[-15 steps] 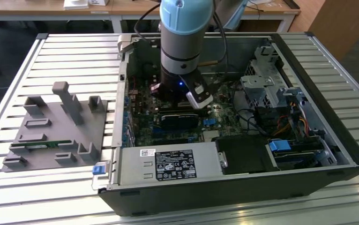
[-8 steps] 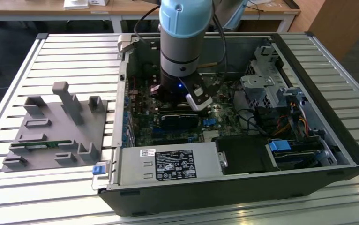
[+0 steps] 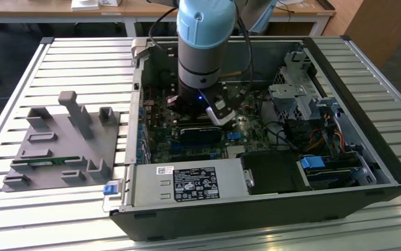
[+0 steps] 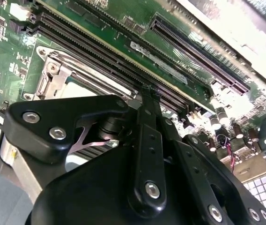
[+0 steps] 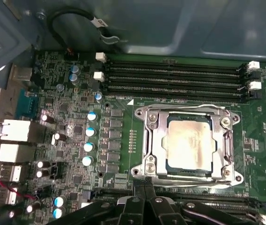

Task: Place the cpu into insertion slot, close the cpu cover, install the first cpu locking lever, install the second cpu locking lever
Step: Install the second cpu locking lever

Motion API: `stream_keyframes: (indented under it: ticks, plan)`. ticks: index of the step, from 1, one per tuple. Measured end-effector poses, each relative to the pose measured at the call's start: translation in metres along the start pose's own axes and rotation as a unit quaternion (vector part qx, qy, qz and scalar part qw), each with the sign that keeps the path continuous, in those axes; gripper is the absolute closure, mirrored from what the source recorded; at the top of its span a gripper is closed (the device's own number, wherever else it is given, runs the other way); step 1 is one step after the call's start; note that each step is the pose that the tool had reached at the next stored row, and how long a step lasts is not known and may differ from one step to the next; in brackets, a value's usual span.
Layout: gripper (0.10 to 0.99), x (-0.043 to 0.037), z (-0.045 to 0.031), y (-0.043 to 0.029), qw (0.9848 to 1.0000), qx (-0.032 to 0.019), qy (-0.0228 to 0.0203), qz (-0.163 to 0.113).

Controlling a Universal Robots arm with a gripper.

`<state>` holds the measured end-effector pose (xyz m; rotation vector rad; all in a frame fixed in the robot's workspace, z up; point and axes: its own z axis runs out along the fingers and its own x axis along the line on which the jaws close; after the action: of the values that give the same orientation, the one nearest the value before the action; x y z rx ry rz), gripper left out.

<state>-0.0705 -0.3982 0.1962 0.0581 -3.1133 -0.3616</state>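
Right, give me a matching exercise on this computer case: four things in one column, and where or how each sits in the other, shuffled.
Things
1. chip
2. metal cover frame
3. gripper
4. grey holder block

Where or how
A. outside the case, on the slatted table, at the exterior view's left
B. lying flat over the socket, around the chip
C. seated in the socket, dull silver top showing
D. at the socket's edge, on the side away from the four long memory slots

Pairs: 1-C, 2-B, 3-D, 4-A
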Motion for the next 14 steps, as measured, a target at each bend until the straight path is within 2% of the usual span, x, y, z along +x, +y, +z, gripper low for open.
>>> stream_keyframes:
  ticks: [8, 14]
  plan:
    - [0.980, 0.0014, 0.0029, -0.0007, 0.9998, -0.0179, -0.0007, 0.000]
    - [0.980, 0.0053, 0.0051, -0.0009, 0.9997, -0.0256, -0.0010, 0.000]
